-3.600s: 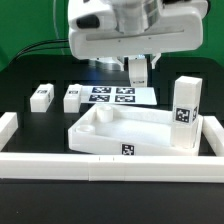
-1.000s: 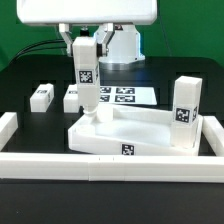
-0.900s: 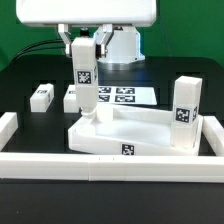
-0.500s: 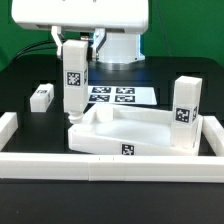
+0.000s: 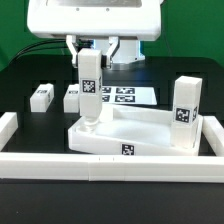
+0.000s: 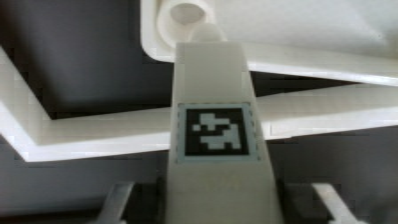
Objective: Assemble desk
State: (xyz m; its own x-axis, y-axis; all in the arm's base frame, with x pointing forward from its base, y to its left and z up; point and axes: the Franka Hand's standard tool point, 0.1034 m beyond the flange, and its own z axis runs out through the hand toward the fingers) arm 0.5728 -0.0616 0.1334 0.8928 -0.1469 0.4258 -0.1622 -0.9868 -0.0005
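The desk's white tray-like slab (image 5: pixel 130 135) lies in the middle of the table, a tag on its front rim. My gripper (image 5: pixel 90 54) is shut on a white tagged leg (image 5: pixel 90 88) and holds it upright. The leg's lower end sits at the slab's near corner on the exterior view's left. In the wrist view the leg (image 6: pixel 217 120) runs away from my fingers (image 6: pixel 125 200) toward the slab's rim (image 6: pixel 302 60). Another leg (image 5: pixel 185 112) stands upright at the slab's corner on the exterior view's right. Two more legs (image 5: pixel 41 96) (image 5: pixel 72 97) lie on the table.
The marker board (image 5: pixel 118 96) lies flat behind the slab. White border rails run along the front (image 5: pixel 110 166), the exterior view's left (image 5: pixel 8 126) and its right (image 5: pixel 212 136). The table top is black.
Earlier the gripper held the leg behind the slab; now it holds it at the slab's corner. Over the last half second the held leg moved toward the exterior view's right, back over the slab's corner, and turned a little.
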